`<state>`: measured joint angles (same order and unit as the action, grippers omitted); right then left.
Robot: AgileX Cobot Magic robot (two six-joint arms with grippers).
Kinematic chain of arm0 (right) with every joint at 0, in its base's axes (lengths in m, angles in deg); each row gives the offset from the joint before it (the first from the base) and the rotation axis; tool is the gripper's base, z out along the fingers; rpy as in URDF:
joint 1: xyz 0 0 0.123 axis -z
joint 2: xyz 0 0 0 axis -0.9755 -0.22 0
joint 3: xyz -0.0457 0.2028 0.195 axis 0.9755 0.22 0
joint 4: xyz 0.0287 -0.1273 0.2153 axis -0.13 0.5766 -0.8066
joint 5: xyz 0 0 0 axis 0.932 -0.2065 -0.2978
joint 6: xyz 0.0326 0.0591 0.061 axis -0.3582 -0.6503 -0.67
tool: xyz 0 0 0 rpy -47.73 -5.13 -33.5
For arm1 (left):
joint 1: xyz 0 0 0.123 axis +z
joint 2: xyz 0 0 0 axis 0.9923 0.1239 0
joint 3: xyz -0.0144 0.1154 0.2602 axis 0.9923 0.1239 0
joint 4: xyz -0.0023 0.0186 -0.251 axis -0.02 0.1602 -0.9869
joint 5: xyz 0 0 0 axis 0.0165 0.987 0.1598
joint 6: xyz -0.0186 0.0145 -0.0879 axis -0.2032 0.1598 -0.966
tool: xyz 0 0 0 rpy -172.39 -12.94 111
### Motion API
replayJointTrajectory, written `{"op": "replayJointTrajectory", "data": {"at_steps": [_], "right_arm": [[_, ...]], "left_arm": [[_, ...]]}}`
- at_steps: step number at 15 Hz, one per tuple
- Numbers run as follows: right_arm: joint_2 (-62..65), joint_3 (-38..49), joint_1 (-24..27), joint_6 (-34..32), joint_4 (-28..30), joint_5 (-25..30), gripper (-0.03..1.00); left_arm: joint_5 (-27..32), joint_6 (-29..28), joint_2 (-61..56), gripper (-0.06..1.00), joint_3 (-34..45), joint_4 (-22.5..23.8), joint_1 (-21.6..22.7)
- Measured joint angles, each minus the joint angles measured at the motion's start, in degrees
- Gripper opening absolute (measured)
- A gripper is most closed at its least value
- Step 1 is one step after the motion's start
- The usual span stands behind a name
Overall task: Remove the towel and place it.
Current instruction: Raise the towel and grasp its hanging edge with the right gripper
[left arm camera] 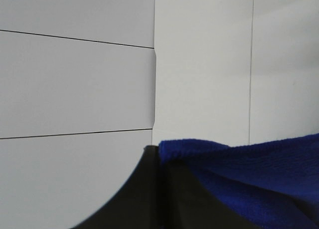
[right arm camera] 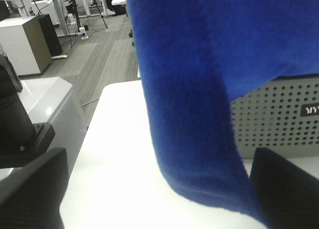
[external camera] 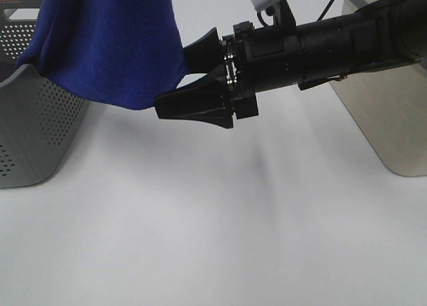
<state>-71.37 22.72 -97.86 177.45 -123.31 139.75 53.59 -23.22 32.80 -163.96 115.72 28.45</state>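
Observation:
A blue towel [external camera: 110, 43] hangs from above the exterior high view, in front of a grey perforated basket [external camera: 33, 133]. My left gripper [left arm camera: 160, 156] is shut on the towel's edge [left arm camera: 249, 179]; it is out of the exterior high view. My right gripper [external camera: 190, 79] reaches across from the right, open, with its fingers on either side of the towel's lower right edge. In the right wrist view the towel [right arm camera: 199, 99] hangs between my open right gripper's [right arm camera: 159, 199] fingers [right arm camera: 284, 189], with the basket [right arm camera: 279, 114] behind it.
A beige box [external camera: 393, 113] stands at the right edge of the white table [external camera: 200, 226]. The basket fills the left side. Beyond the table's far edge are an office floor and desks [right arm camera: 30, 44].

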Motion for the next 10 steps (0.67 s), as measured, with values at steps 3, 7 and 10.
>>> {"op": "replayJointTrajectory", "data": {"at_steps": [3,7,10], "right_arm": [[0.06,0.0,0.0,-0.29,2.12,0.0,0.85],[0.06,0.0,0.0,-1.26,2.98,1.55,0.49],[0.06,0.0,0.0,-1.83,2.98,5.84,0.37]], "left_arm": [[0.06,0.0,0.0,0.0,0.0,-0.06,0.0],[0.29,-0.11,0.0,0.0,0.0,-0.06,0.0],[0.34,-1.09,0.0,0.0,0.0,-0.06,0.0]]}}
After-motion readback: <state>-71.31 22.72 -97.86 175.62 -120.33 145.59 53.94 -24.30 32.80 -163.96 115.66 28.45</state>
